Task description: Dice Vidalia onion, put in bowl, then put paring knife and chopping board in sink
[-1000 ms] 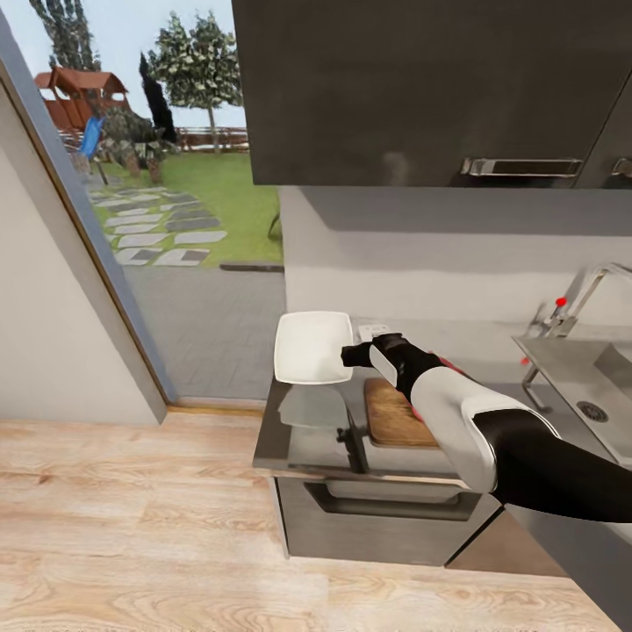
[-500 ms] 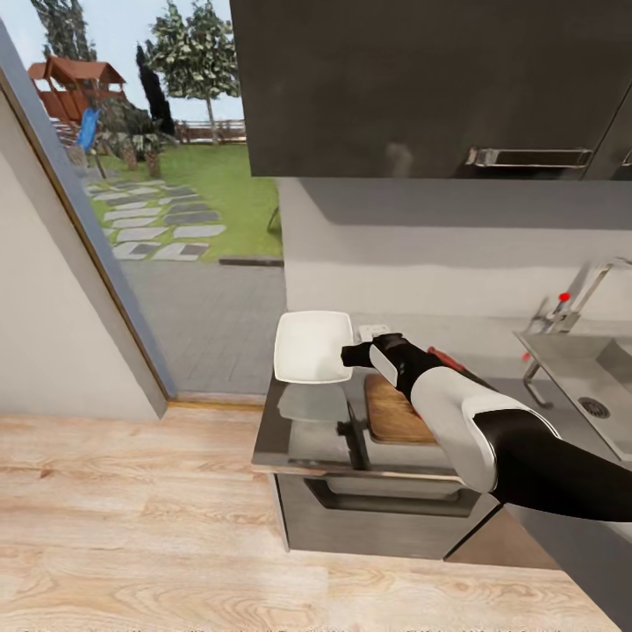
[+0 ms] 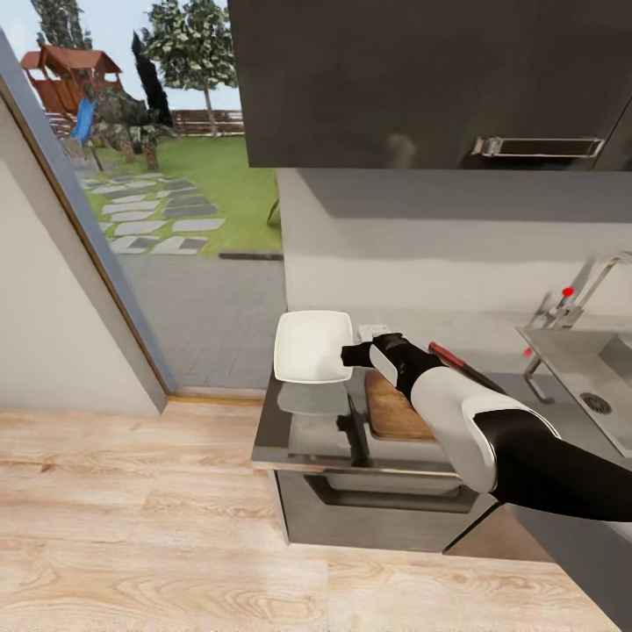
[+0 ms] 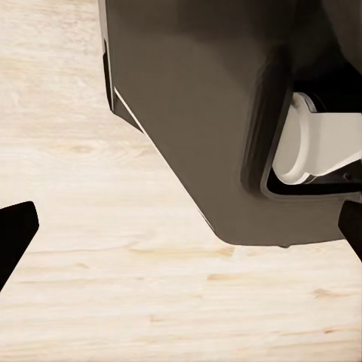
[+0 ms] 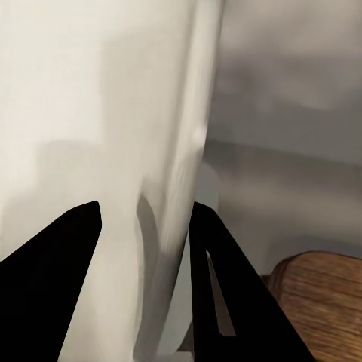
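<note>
The bowl (image 3: 312, 346) is held up above the counter's (image 3: 298, 434) left end, its reflection showing on the glossy grey slab beneath it. The right end effector (image 3: 351, 355) is clamped on the bowl's right rim; in the right wrist view the two dark fingers (image 5: 53, 286) sit either side of the white rim (image 5: 162, 226). Just right of the bowl, the chopping board (image 3: 395, 412) lies flat on the counter near its front edge, partly covered by the right forearm. The paring knife (image 3: 456, 362) lies behind the arm, toward the back of the counter, its red-brown handle nearest the board and its dark blade pointing toward the sink (image 3: 584, 360) at the counter's right end. The chrome tap (image 3: 584, 294) with its red knob stands at the sink's back edge. In the left wrist view, the left end effector's (image 4: 181, 241) dark fingertips (image 4: 13, 234) stand wide apart, over light wood floor (image 4: 113, 302) and a dark part of the robot's body.
</note>
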Robot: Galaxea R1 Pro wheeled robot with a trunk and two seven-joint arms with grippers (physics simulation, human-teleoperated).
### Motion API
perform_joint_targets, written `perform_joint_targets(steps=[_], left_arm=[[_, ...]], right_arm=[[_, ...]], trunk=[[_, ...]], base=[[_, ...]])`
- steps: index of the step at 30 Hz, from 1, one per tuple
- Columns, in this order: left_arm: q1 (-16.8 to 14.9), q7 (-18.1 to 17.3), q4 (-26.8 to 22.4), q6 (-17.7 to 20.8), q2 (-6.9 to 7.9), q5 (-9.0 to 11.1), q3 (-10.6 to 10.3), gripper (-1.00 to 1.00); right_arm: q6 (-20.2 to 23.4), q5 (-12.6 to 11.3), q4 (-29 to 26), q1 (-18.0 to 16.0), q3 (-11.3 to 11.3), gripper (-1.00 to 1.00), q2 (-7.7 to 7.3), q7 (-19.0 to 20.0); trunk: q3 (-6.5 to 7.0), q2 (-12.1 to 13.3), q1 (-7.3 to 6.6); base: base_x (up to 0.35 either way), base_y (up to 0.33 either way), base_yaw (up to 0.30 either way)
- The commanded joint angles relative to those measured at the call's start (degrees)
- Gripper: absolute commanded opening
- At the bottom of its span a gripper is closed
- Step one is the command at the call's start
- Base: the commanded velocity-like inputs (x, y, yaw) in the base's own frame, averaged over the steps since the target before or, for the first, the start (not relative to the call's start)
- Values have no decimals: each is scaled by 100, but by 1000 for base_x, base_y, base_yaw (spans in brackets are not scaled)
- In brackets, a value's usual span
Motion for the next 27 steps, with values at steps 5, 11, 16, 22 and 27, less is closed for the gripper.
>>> perform_joint_targets(steps=[5, 11, 16, 22, 27], left_arm=[[-8, -27, 15, -7, 1, 46, -32, 100], [-8, -27, 15, -7, 1, 46, -32, 100], [-8, -27, 15, -7, 1, 46, -32, 100], [-8, -27, 15, -7, 1, 46, -32, 100], [-8, -27, 15, -7, 1, 46, -32, 100]], right_arm=[[34, -7, 24, -4, 3, -100, -28, 14], [38, -7, 28, -4, 3, -100, -66, 15], [38, -8, 26, -4, 3, -100, -65, 15], [50, -14, 20, -4, -4, -100, -60, 13], [291, -284, 14, -4, -4, -100, -59, 14]], trunk=[[-30, -11, 3], [-32, -11, 3], [-32, -11, 3], [-32, -11, 3], [-34, -11, 3]], base=[[0, 0, 0], [0, 0, 0], [0, 0, 0], [0, 0, 0], [0, 0, 0]])
